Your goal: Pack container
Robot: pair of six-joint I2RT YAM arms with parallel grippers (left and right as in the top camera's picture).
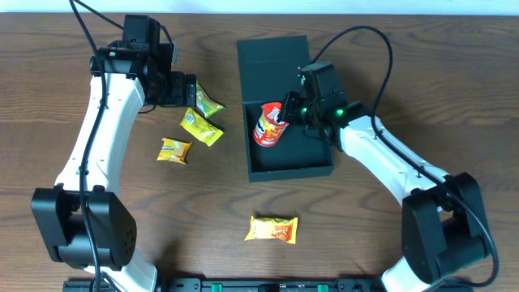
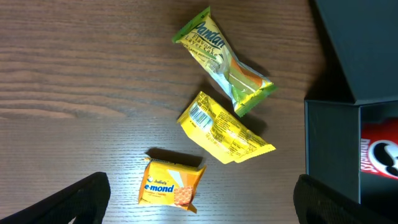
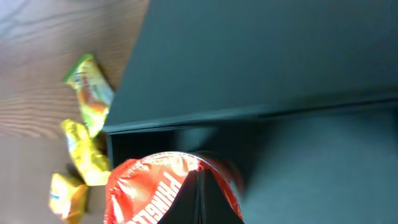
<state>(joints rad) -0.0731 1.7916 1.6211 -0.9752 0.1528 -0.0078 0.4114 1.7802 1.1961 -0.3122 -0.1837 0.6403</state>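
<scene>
The dark teal container (image 1: 324, 165) lies open at the table's middle, its flap lid (image 1: 272, 61) folded back. My right gripper (image 1: 290, 109) is shut on a small red Pringles can (image 1: 270, 123) and holds it inside the container's left half. In the right wrist view the shut fingers (image 3: 199, 199) pinch the can (image 3: 143, 186) in front of the lid (image 3: 267, 56). My left gripper (image 1: 190, 91) is open and empty above the packets left of the container; its fingers (image 2: 199, 205) are spread wide beside the e-mond packet (image 2: 171, 180).
Left of the container lie a green Pandan packet (image 1: 207, 103), a yellow packet (image 1: 201, 127) and the small yellow e-mond packet (image 1: 174, 150). An orange packet (image 1: 272, 229) lies near the front edge. The container's corner (image 2: 329, 143) shows in the left wrist view.
</scene>
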